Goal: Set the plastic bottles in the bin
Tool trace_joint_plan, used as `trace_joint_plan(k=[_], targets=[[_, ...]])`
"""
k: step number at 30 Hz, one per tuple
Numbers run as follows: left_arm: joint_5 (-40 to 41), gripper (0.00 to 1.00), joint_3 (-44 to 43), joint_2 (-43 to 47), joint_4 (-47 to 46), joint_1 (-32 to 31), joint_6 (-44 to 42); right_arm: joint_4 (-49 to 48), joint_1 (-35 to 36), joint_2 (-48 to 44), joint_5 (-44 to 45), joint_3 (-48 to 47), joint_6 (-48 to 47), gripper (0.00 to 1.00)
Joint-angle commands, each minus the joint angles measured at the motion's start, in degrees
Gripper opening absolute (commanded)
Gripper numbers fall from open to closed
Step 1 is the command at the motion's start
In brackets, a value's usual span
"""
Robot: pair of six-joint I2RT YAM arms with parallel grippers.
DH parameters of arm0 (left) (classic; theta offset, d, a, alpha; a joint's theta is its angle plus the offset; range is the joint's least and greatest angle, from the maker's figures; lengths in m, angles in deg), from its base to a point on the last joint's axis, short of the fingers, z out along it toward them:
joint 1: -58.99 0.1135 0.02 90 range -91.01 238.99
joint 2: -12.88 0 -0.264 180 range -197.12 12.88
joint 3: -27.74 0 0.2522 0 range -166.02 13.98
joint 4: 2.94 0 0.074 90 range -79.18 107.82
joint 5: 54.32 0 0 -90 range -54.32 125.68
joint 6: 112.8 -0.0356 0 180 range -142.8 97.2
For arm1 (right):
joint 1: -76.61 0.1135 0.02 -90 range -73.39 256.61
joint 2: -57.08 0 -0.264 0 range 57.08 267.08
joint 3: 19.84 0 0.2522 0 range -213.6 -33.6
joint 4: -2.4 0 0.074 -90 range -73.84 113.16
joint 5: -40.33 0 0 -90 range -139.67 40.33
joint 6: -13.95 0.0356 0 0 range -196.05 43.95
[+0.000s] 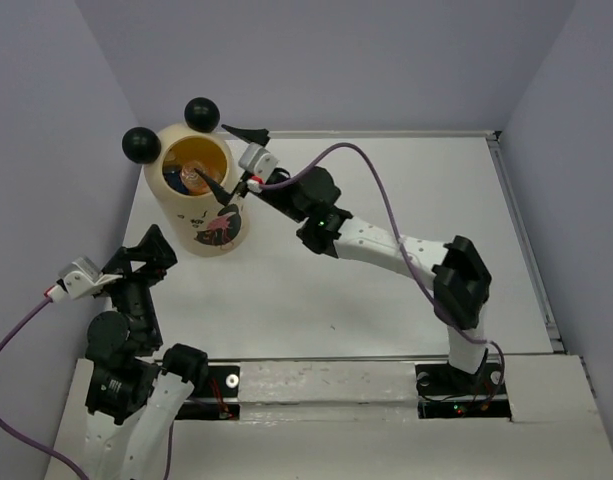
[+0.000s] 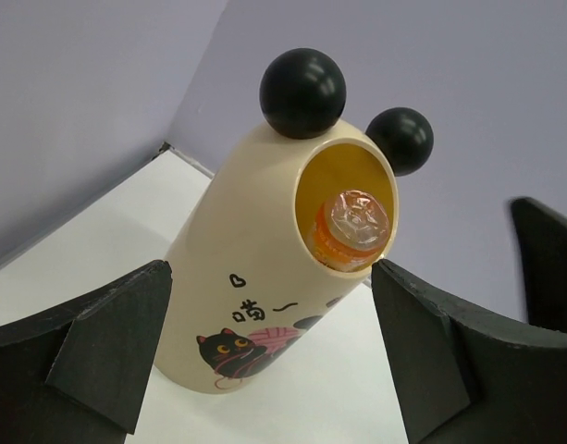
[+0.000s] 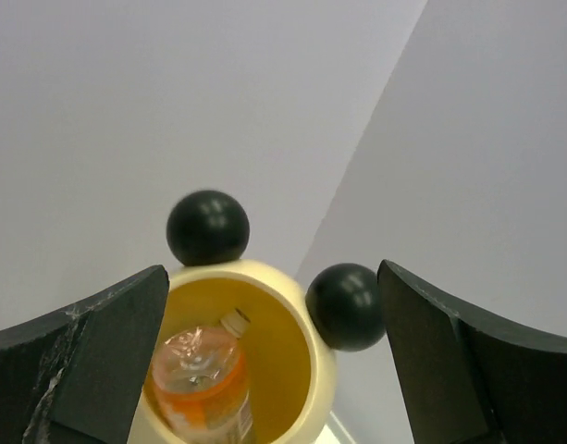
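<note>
At the far left corner of the worktop (image 1: 386,290), the bin (image 1: 201,220) is standing upright with an orange bottle (image 3: 204,379) lying inside, perhaps on others, though the depth is hard to read. Over its mouth the right gripper (image 1: 209,150) is hovering, jaws apart and empty, seemingly positioned for dropping. Near the left edge the left gripper (image 1: 151,272) is hanging spread wide and empty, while bare worktop is stretching rightward.

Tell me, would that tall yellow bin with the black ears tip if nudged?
Probably tips fairly easily: the bin is tall and narrow. It looks like light, stiff plastic, so a push near the rim might topple it. The orange bottle inside probably adds little weight.
</note>
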Motion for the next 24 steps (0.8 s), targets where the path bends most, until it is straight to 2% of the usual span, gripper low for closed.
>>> trace_joint_plan(k=[1,2,6,7,8,10,11,13,14,15,18,19,22,24], targets=[[-0.56,0.99,-0.20,-2.31,-2.03,1.03,-0.33,-2.72,0.53,-14.69,1.88,15.61,13.03,1.00],[-1.00,0.99,-0.11,-2.49,-2.11,1.03,-0.34,-2.73,0.53,-17.86,3.11,15.68,15.05,1.00],[-4.59,0.99,-0.11,-3.63,-2.03,1.03,-0.86,-1.08,0.53,-35.17,14.59,39.07,24.98,1.00],[-5.74,0.99,-0.11,-4.07,-2.03,1.12,-0.86,0.33,0.53,-42.43,17.33,42.72,26.39,1.00],[-8.54,0.99,-0.11,-4.25,-2.11,1.12,-0.86,4.61,0.53,-46.24,22.32,46.06,30.06,1.00],[-11.62,0.99,0.15,-4.69,-2.64,1.12,-0.78,10.86,0.53,-53.62,25.17,53.78,31.50,1.00],[-12.95,0.99,0.07,-5.12,-2.64,1.03,-0.51,14.29,0.53,-60.80,25.70,55.92,32.20,1.00],[-18.13,0.99,0.15,-5.48,-2.82,1.03,0.45,23.96,0.53,-68.04,28.07,61.61,34.75,1.00],[-19.62,0.99,0.24,-5.39,-2.99,1.03,0.89,26.86,0.53,-75.12,28.69,63.30,36.15,1.00],[-22.51,0.99,0.42,-5.31,-3.08,1.03,1.42,32.46,0.53,-78.85,30.35,65.06,39.99,1.00],[-27.44,0.99,1.03,-4.60,-3.52,1.03,2.91,39.00,0.53,-89.31,32.55,71.57,46.34,1.00],[-31.38,0.99,1.56,-4.25,-4.04,1.03,3.26,41.89,0.53,-95.61,34.39,73.06,49.84,1.00],[-39.13,0.99,2.79,-4.25,-4.66,1.03,4.32,44.64,0.53,-104.51,39.58,77.73,53.03,1.00],[-41.34,0.99,3.32,-4.69,-4.75,1.03,5.11,45.79,0.53,-106.65,41.00,79.23,54.01,1.00]])
